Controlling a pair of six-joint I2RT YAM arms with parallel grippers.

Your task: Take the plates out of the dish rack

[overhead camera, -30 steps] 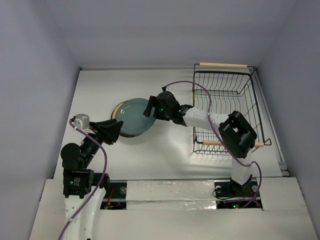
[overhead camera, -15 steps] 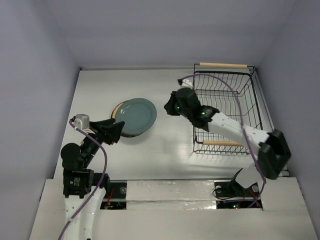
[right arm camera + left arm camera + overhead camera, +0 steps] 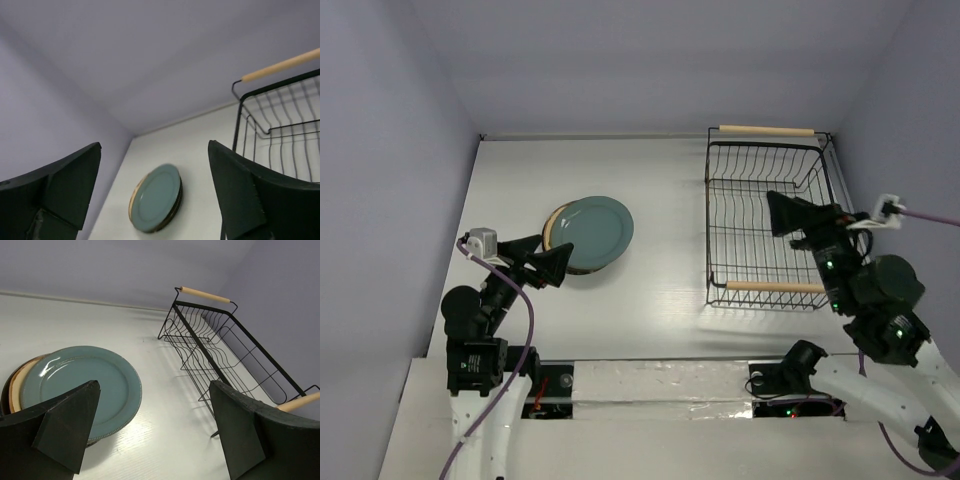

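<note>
The plates (image 3: 590, 232) lie in a flat stack on the table left of centre, a teal one on top and a tan rim (image 3: 14, 381) showing beneath. They also appear as plates (image 3: 80, 382) and plates (image 3: 156, 197) in the wrist views. The dish rack (image 3: 768, 180), black wire with wooden handles, stands at the right with no plate in it. My left gripper (image 3: 546, 261) is open just near-left of the stack, holding nothing. My right gripper (image 3: 780, 212) is open above the rack's right part, empty.
Lavender walls close the table on the left, back and right. The rack's near wooden handle (image 3: 772, 287) and far handle (image 3: 766, 130) stick up at its ends. The dish rack (image 3: 215, 342) is to the right in the left wrist view, and the dish rack (image 3: 280, 125) fills the right wrist's right edge.
My right arm pulled away from the teal plate, swept right across the rack and drew back toward its base. The left gripper's jaws spread wider. The stack stayed put.
</note>
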